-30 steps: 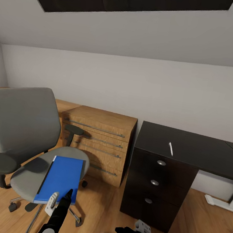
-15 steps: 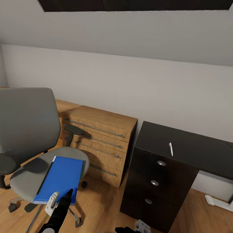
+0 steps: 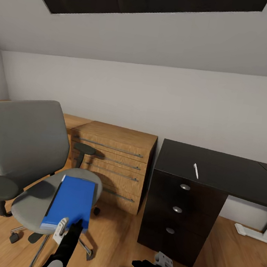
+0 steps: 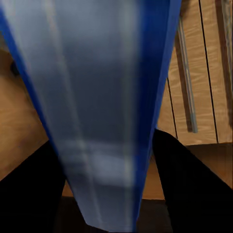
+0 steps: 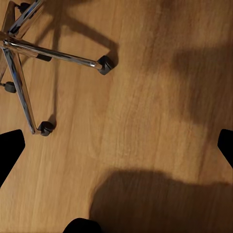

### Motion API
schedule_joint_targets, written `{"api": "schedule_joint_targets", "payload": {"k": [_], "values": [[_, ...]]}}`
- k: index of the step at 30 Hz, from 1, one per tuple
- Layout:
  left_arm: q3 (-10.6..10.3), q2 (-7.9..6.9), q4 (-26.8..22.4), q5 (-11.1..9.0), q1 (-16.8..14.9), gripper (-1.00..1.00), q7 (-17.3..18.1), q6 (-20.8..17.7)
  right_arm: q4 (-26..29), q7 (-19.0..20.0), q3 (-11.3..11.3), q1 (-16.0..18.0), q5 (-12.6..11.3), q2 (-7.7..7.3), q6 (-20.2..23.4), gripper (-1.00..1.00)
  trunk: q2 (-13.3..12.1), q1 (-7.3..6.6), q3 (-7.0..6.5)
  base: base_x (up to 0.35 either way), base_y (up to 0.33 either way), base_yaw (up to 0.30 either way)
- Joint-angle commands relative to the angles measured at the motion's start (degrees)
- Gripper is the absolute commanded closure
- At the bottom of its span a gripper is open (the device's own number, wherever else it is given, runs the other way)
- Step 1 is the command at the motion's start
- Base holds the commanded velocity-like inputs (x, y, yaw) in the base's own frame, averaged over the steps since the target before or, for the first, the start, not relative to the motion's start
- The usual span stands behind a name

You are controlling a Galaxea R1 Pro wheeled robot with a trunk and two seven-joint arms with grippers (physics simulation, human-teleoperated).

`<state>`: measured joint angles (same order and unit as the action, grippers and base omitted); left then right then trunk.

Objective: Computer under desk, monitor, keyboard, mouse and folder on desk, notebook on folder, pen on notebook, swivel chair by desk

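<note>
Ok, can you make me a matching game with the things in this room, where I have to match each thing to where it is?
Things:
1. folder
2. pen
3. swivel chair
4. right gripper

Places:
A. lying on the black desk top
B. standing on the wood floor beside the wooden drawers
C. low over the floor, holding nothing
D. on the chair seat, its near edge between the left gripper fingers

Pairs: 1-D, 2-A, 3-B, 4-C
</note>
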<state>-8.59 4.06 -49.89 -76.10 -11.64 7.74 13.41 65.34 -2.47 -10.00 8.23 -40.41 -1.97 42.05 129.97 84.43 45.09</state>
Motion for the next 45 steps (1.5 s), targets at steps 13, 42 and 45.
{"api": "schedule_joint_targets", "payload": {"k": [13, 42, 45], "values": [[-0.6, -0.62, -0.6, -0.5, 0.0, 1.0, 7.7, 0.1, 0.1, -0.3, -0.1, 0.0, -0.3, -0.03, 0.1, -1.0, 0.0, -0.01, 0.06, 0.0, 0.0, 0.0], [1.3, -3.03, -13.0, -1.3, 6.6, 1.0, 8.3, -8.6, 0.1, -0.3, -0.1, 0.0, -0.3, -0.04, 0.1, -1.0, -1.2, -0.67, -0.48, 0.0, 0.0, 0.0], [1.8, -3.9, -15.9, -1.4, 8.3, 1.0, 6.5, -11.9, 0.1, -0.3, -0.1, 0.0, -0.2, -0.07, 0.1, -1.0, -2.4, -1.33, -1.02, 0.0, 0.0, 0.0]]}}
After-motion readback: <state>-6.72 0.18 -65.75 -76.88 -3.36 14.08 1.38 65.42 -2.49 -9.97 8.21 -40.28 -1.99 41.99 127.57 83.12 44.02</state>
